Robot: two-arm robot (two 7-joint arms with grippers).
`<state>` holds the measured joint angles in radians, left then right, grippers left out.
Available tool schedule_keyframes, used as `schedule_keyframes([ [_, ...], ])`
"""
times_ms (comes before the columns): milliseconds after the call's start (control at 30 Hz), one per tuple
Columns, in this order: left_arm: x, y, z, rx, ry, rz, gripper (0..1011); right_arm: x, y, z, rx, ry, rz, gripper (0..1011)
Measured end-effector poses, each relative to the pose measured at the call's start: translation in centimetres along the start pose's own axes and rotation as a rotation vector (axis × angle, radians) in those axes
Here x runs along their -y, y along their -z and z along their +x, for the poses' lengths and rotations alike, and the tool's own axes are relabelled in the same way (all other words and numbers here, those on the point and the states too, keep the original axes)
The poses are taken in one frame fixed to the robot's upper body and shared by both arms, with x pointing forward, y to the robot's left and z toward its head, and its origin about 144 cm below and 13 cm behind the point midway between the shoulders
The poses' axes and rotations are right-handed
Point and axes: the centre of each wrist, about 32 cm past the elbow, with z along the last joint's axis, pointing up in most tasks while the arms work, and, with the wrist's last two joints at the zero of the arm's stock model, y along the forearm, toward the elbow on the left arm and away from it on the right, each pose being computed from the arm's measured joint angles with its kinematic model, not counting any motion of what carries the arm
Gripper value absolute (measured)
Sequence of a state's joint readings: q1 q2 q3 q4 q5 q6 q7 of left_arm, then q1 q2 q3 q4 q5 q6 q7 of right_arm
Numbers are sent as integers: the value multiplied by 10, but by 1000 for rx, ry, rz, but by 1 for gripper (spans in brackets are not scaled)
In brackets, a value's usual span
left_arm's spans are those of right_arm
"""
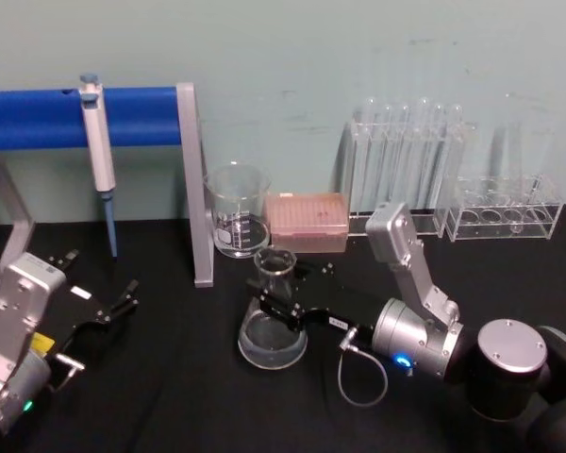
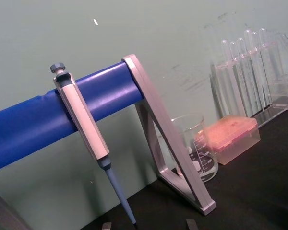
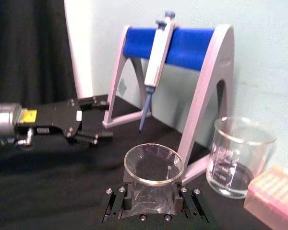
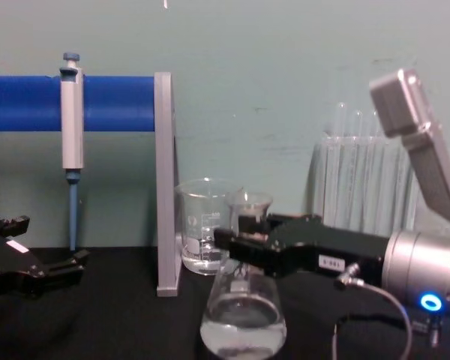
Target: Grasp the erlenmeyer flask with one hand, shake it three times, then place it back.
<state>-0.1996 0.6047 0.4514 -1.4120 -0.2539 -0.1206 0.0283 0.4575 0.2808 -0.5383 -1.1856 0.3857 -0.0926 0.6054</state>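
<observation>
- Centrally, low in the head view, the erlenmeyer flask [image 1: 272, 342] stands upright with its wide base down by the black table [image 1: 170, 406], and whether it touches cannot be told
- Some clear liquid lies in its base
- The hand [image 1: 279, 304], on the right arm, reaches in from the lower right, its 2 fingers clamped on the flask's neck just under the flared rim
- The right wrist view looks down on the flask's open mouth between the black fingers
- A beaker [image 1: 238, 209] stands just behind the flask, a pink tip box [image 1: 307, 222] beside it, and test tube racks [image 1: 406, 170] at upper right
- A pipette [image 1: 96, 142] hangs on the blue bar [image 1: 38, 118] at upper left
- The left gripper [image 1: 99, 281] sits at lower left, fingers spread, holding nothing
</observation>
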Motion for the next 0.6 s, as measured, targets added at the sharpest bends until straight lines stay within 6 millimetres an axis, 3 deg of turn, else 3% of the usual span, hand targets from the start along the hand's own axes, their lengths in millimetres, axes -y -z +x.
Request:
schedule_keyframes([
  [600,0,0,0,0,0,0,1001,13,-33,-18,1,69,69,452],
])
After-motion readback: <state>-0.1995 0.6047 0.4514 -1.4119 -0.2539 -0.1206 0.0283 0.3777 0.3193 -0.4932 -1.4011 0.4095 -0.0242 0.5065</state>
